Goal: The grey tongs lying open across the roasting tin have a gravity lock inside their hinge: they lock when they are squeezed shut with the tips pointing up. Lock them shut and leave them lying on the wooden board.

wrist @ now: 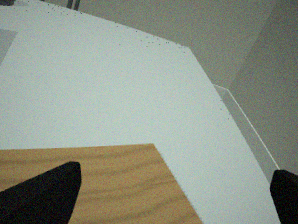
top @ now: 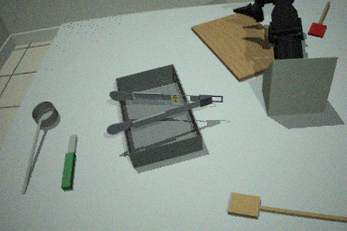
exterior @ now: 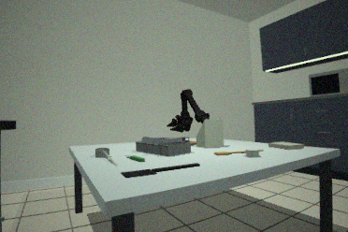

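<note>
The grey tongs lie open across the roasting tin. Their two rounded ends stick out past the tin's left side, apart from each other; the hinge end with a small loop reaches past the right side. A small yellow mark is on the upper arm. The wooden board lies flat behind and to the right of the tin, with nothing on it but shadows. My gripper is open and empty, raised above the board, away from the tongs.
A tall grey-beige block stands between the board and the front right. A round scoop and a green-handled tool lie left of the tin. A wooden spatula lies in front, a red-headed one behind right.
</note>
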Robot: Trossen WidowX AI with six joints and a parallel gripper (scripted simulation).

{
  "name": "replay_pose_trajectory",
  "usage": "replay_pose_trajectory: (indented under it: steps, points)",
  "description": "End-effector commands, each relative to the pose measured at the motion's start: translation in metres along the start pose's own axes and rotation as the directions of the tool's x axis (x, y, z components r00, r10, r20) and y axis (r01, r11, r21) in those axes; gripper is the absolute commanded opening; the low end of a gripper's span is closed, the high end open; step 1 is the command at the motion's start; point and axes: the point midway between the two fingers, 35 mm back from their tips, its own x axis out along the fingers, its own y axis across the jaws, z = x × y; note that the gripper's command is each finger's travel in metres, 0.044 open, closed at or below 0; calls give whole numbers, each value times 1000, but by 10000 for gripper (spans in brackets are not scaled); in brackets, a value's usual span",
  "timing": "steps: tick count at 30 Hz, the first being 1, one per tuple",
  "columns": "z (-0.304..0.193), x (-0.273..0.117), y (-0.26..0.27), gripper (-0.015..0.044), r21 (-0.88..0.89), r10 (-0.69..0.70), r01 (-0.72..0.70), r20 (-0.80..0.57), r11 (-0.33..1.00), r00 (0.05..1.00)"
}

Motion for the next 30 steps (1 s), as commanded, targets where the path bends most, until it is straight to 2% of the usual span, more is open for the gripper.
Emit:
replay_pose_trajectory:
  steps: [1, 6, 13, 20, 25, 26, 30]
  points:
    - [0, 0, 0, 426, 0, 0, 0, 0, 1000, 1000]
    - [2, 21, 15, 440, 85, 98, -102, 42, 991, 994]
    - [16, 78, 66, 440, 287, 387, -415, 151, 863, 910]
    - [50, 134, 132, 440, 439, 690, -692, 199, 572, 696]
    - [81, 161, 178, 440, 529, 843, -765, 158, 367, 514]
    - [90, 167, 187, 440, 493, 857, -791, 160, 361, 491]
    - [116, 172, 221, 440, 537, 916, -811, 158, 234, 368]
